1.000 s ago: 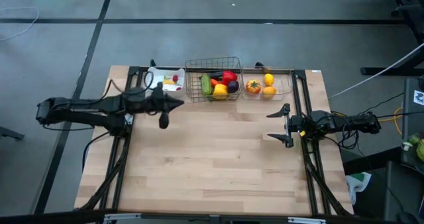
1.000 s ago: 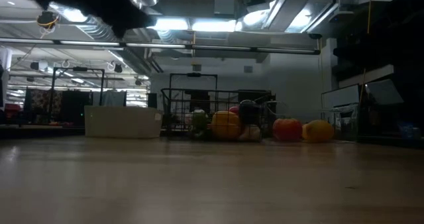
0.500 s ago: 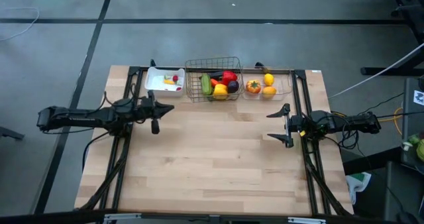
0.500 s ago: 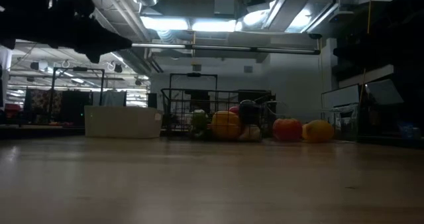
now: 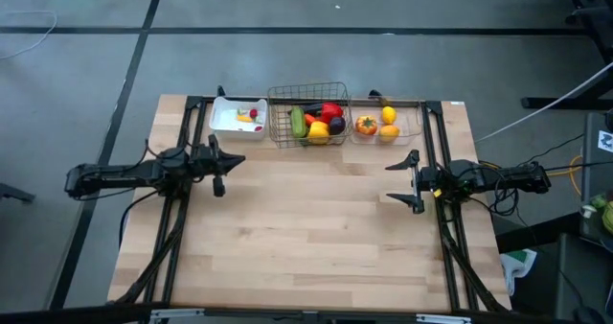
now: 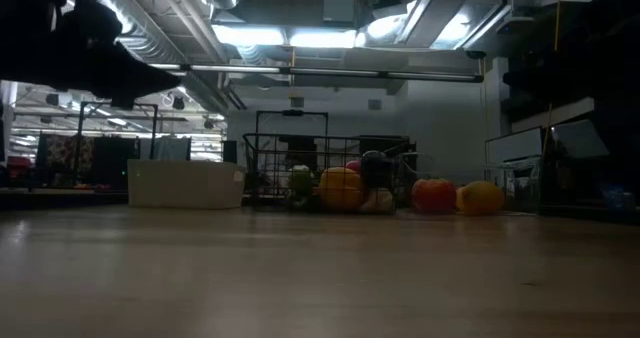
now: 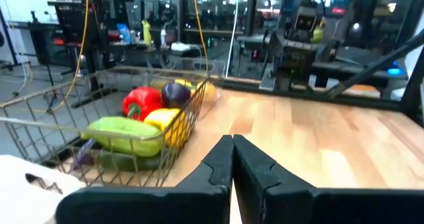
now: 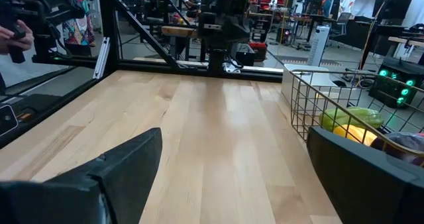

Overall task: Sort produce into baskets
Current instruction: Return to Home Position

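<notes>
— High view first: where does the left end effector sit?

— Over the left side of the desk, in front of the white tray and well apart from it. In the left wrist view its fingers press together along their length, with nothing between them.

— And the right end effector?

— Near the desk's right edge, pointing inward across the wood, in front of the clear bin and apart from it. It is spread wide and holds nothing. The right wrist view shows only bare wood between its two fingers.

— Where is the produce?

— In three containers set side by side along the far edge: tray on the left, wire basket in the middle, bin on the right. The basket nearly touches its neighbours.

— What lies in each?

— The tray holds a tiny red piece and a small yellow-orange piece beside it. The basket holds a cucumber, a red pepper, a yellow piece and a dark purple piece, packed together and touching. The bin holds an orange-red fruit, a lemon and, just beside them, an orange-yellow piece.

— Does the low view add anything?

— It shows the three containers in a row at the desk's far edge, and the left arm as a dark shape high in the upper corner, clear of the wood.
</notes>
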Controlling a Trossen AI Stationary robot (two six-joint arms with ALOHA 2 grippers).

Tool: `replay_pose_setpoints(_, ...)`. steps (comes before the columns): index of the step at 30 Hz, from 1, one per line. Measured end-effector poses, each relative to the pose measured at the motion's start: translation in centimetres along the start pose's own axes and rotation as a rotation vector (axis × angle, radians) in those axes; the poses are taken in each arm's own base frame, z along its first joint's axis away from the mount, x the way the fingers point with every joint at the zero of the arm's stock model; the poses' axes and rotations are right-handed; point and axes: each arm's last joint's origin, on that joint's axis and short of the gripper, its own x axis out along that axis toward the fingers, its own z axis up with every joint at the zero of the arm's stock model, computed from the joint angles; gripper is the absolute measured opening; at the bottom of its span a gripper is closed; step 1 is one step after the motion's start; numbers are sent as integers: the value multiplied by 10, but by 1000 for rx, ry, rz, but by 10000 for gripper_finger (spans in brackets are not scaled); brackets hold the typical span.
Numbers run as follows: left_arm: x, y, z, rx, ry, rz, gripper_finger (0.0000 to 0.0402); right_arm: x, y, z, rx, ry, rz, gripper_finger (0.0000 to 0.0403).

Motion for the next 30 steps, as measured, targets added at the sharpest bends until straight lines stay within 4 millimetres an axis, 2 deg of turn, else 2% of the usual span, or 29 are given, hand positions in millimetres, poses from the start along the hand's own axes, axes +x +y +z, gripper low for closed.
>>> replay_pose_setpoints(9,-8,1,3,19,-51,-8,5,0,0,0,0,0,0,372)
replay_pose_setpoints(15,-10,-2,5,53,-61,-137,2,0,0,0,0,0,0,372)
replay_pose_setpoints(24,-10,-2,5,88,-65,-138,14,0,0,0,0,0,0,372)
replay_pose_setpoints(30,-10,-2,4,68,-60,-139,9,0,0,0,0,0,0,372)
